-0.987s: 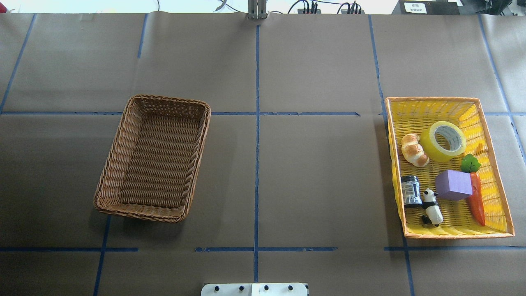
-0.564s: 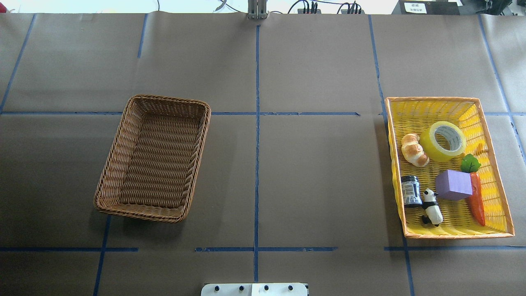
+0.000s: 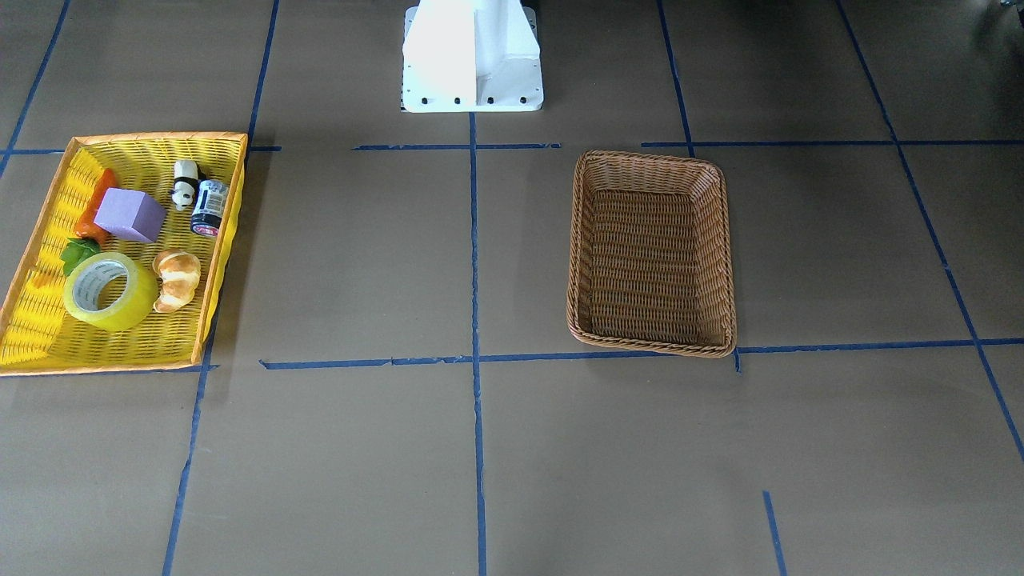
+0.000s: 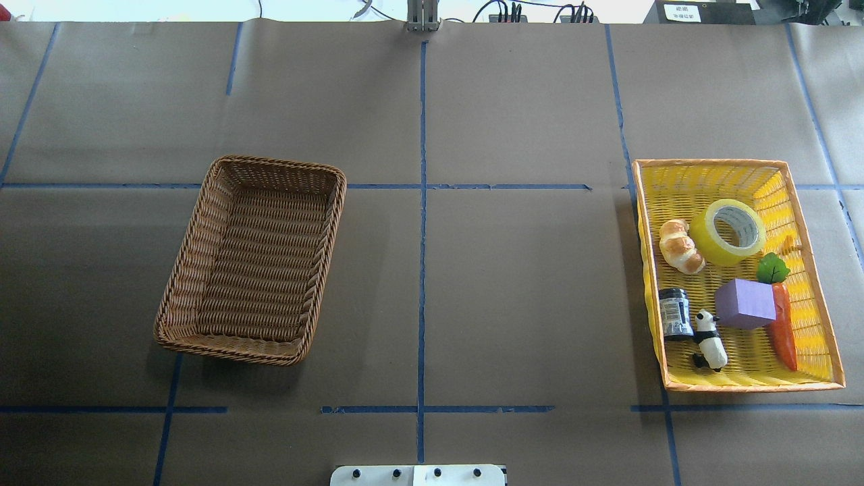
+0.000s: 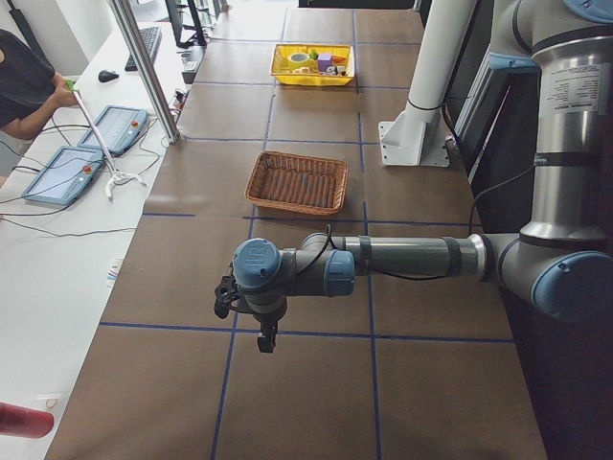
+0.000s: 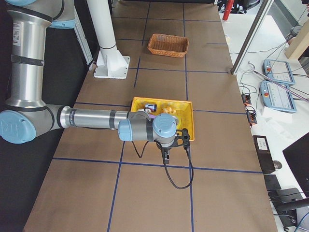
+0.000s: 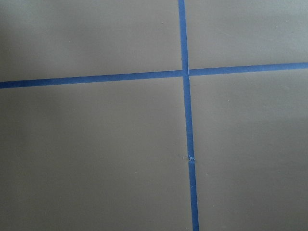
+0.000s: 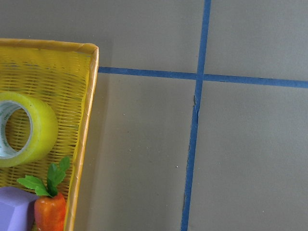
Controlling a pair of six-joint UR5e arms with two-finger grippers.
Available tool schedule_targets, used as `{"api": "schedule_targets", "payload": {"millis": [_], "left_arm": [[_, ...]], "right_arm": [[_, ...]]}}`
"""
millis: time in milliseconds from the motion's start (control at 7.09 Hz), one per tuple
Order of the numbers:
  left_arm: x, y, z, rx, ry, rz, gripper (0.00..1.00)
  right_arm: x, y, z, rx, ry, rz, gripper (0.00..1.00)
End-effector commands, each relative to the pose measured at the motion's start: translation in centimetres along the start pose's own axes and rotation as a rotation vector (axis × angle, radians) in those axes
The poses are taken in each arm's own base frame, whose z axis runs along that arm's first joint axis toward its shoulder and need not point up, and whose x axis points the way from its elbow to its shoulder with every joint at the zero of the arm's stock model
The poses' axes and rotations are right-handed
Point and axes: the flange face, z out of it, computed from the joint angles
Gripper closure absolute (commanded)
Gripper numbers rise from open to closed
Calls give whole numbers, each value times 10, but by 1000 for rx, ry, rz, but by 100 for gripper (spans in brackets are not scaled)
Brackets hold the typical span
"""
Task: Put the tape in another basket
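As it lies on yellow weave, glossy round tape, ribbed wicker basket

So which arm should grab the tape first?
Probably the right one. The tape lies in the yellow basket on the robot's right, and the right gripper hangs just beside that basket. The left gripper is at the far end, beyond the brown basket.

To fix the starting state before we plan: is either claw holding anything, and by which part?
Nothing appears held. The tape lies loose in the yellow basket; left claw and right claw both hang clear of it.
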Motion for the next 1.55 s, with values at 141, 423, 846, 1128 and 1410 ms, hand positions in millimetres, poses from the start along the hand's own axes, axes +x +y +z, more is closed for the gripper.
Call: {"api": "schedule_targets", "payload": {"millis": [141, 423, 846, 1128, 1410], "left_arm": [[3, 0, -4, 7, 4, 2, 0], [4, 0, -4, 8, 3, 1, 0], [1, 6, 0, -1, 9, -8, 0], [1, 6, 0, -1, 9, -10, 0], [2, 6, -1, 4, 10, -7, 0]], "right_arm": [[-8, -18, -10, 20, 41, -26, 0], [-34, -37, -27, 56, 36, -37, 0], [-107, -59, -8, 31, 13, 138, 0], [-142, -64, 20, 4, 7, 66, 0], [-183, -63, 59, 0, 14, -59, 0]]}}
